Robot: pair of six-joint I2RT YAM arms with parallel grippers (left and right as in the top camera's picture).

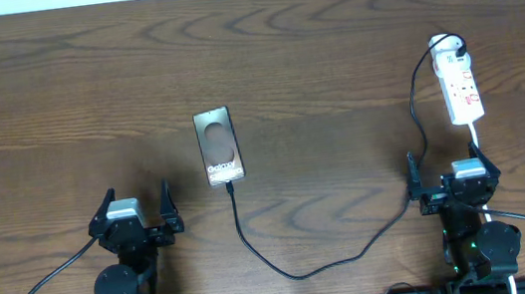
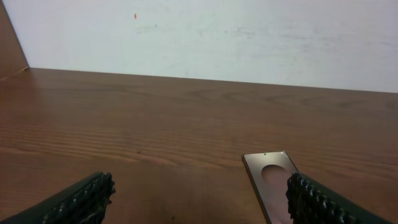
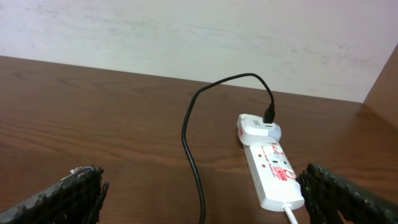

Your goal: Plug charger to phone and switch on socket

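1. The socket (image 1: 461, 90) lies in the upper right of the overhead frame, its long axis running top to bottom, directly above the right gripper (image 1: 453, 172), which is wide and empty
2. The left gripper (image 1: 137, 208), also wide and empty, sits lower left, well apart from it
3. The charger (image 3: 185, 134) meets the lower edge of the phone (image 1: 217, 144) at centre, so the switch looks like the right arm's job
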